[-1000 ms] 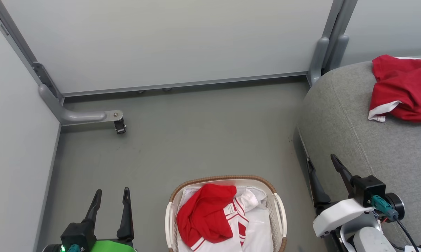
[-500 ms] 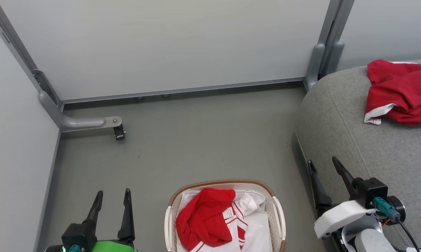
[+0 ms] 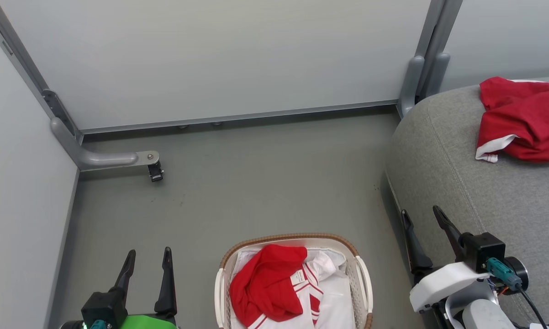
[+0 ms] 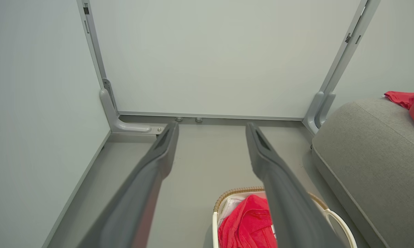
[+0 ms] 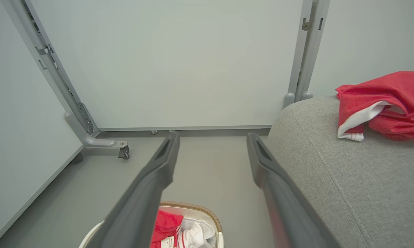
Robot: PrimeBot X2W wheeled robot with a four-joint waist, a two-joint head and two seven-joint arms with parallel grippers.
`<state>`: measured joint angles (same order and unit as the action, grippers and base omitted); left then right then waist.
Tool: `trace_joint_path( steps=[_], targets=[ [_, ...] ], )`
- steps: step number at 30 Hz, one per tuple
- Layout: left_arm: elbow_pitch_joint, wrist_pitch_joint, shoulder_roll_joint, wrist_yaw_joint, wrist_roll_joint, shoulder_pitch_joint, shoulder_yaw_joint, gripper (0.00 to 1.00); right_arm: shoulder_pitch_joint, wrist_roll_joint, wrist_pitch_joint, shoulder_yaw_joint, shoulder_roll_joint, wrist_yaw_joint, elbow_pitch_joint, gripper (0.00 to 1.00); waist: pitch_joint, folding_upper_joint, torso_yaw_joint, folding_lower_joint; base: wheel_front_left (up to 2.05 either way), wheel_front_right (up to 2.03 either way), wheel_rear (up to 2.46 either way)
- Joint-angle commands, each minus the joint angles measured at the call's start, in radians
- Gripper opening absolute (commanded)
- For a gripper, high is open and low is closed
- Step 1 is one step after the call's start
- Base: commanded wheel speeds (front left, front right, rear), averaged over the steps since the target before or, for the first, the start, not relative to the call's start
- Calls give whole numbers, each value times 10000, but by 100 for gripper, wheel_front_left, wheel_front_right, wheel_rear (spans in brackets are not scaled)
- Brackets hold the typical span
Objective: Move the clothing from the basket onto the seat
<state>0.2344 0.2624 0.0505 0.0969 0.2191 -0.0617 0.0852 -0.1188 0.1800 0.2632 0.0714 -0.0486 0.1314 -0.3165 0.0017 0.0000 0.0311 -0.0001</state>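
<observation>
A white basket with a brown woven rim stands on the floor at the bottom centre, holding red-and-white clothing on a white liner. A second red garment lies on the grey seat at the right. My left gripper stands open left of the basket, nothing between its fingers. Open too, my right gripper hangs between the basket and the seat's rounded edge. The left wrist view shows the basket and clothing low down; the right wrist view shows the basket and the garment on the seat.
Pale partition panels close off the back and left. A grey panel foot with a small black caster sticks out over the floor at the left. Grey floor lies between basket and panels.
The whole head view has shifted, so the camera moved: basket and seat sit slightly lower in the picture. Both grippers stay open and empty; the clothing lies as before.
</observation>
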Motion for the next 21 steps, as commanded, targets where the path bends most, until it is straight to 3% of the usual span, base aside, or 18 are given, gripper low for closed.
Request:
trace_joint_path(
  steps=[1, 13, 21],
  targets=[
    [32, 37, 0, 11, -9, 46, -12, 100, 6, 59, 23, -23, -35, -14, 7, 100, 7, 0, 2, 1, 0, 0, 0],
    [27, 37, -1, 88, -193, 402, 188, 100, -222, -38, 25, -96, -35, -14, 204, 100, 471, 0, 5, 1, 0, 0, 0],
    [624, 37, 51, 288, -934, 2187, 1403, 100, -1121, -418, 23, -656, -35, -14, 792, 100, 2329, 0, -33, 1, 0, 0, 0]
  ],
)
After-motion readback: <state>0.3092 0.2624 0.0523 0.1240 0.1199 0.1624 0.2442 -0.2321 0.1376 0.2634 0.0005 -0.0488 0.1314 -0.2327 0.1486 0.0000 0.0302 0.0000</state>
